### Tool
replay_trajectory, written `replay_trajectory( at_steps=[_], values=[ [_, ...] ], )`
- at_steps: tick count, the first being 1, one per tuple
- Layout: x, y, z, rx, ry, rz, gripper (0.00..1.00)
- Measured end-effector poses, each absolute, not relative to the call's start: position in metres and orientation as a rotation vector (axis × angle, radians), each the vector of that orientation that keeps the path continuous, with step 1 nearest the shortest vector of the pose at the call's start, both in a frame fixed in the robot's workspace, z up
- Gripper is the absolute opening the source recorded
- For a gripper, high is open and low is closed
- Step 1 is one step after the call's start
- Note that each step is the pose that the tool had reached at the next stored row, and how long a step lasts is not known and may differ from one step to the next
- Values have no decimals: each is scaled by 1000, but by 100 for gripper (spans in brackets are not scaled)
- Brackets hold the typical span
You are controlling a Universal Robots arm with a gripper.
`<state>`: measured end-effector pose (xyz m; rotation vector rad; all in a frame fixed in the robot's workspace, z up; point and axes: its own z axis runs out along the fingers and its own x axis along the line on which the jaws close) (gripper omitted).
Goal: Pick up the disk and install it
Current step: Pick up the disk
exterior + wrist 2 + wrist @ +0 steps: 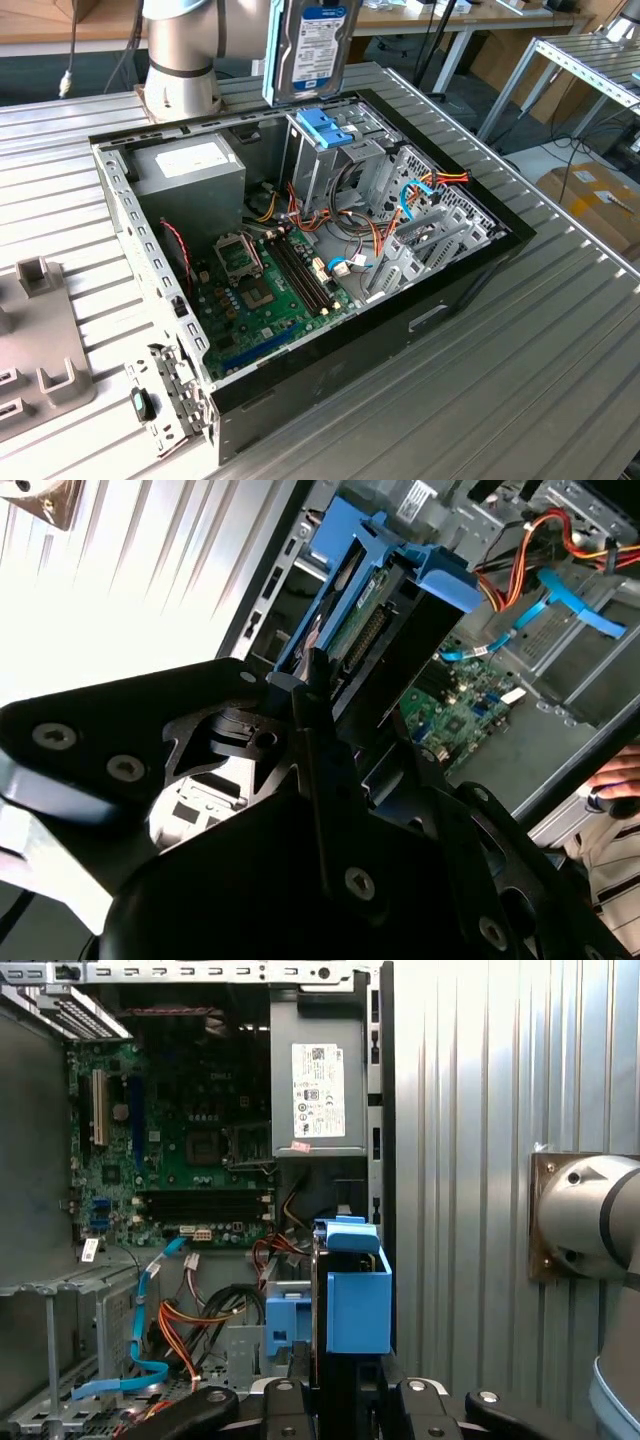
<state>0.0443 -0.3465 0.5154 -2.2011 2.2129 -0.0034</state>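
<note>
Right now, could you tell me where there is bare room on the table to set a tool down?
The ribbed table is bare on the exterior view's right of the computer case. Inside, it is crowded: cables pack the space beside the drive cage, with the disk held above it.

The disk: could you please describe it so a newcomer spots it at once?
Find the open black computer case on the ribbed table. Above its metal drive cage, the disk hangs upright. Unlike the blue latch below, it is flat, with a white and blue label.
</note>
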Motion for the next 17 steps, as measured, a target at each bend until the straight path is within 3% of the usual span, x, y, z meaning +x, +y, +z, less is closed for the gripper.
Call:
replay_trajectory(
  at_steps=[17],
  values=[
    [98,-347,515,-2202,2213,-4,35]
  ],
)
